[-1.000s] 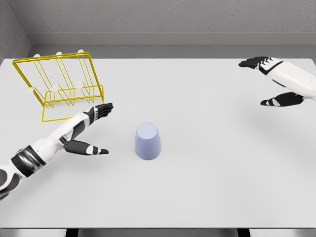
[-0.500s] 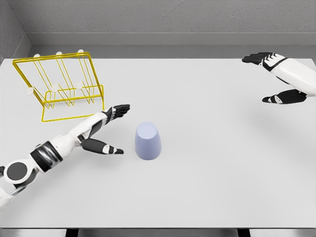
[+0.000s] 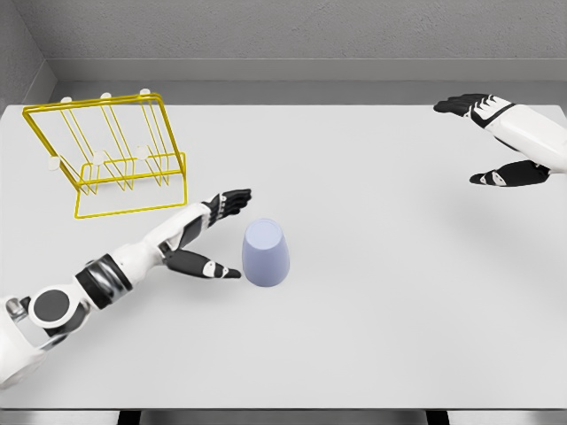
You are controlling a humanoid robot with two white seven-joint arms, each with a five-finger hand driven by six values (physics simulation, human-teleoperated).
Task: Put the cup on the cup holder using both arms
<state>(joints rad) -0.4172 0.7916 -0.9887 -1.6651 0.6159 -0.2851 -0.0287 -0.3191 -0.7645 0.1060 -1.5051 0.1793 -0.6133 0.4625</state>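
Cup stands untouched, seemingly inverted, beside the spread-fingered, empty left hand.

Right arm cut off at right edge, left arm's shoulder cropped at left edge

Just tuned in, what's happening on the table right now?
The left hand is open beside the lavender cup, thumb near the cup's left side and fingers spread behind it, not yet gripping. The cup sits upside down in the middle of the white table. The yellow wire cup holder stands at the far left with nothing on it. The right hand hovers open at the far right.
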